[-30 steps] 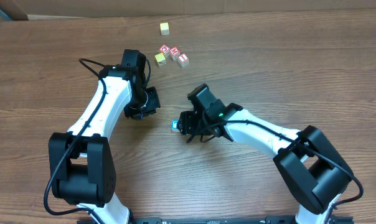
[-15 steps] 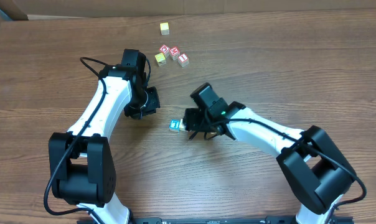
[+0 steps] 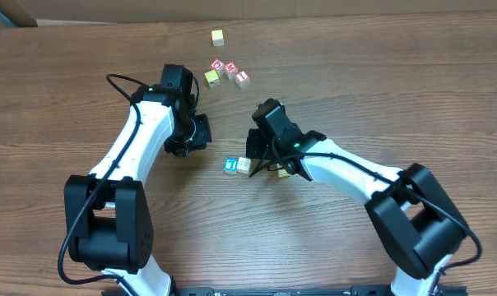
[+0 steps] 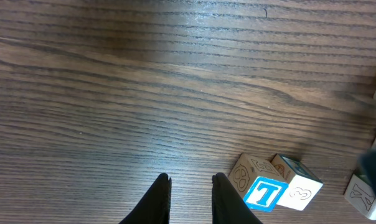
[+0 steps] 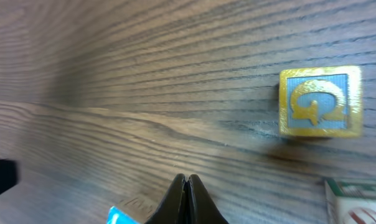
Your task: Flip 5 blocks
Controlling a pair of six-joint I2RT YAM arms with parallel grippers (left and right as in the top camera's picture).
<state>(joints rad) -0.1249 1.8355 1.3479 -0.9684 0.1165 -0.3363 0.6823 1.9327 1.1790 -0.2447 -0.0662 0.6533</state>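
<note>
Blocks (image 3: 231,165) are clustered on the counter (image 3: 380,82) just beside the right end effector (image 5: 185,182), pressed together and empty, with the left end effector (image 4: 191,178) slightly spread nearby; a flip is judged between grasps, so reopening over an unturned block is called for.

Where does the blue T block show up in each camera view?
Overhead: blue T block mid-table, just left of the right gripper.
Left wrist: lower right, beside a cream block.
Right wrist: probably the blue sliver at the bottom edge.
Shared landmark: the wood-grain table.
</note>
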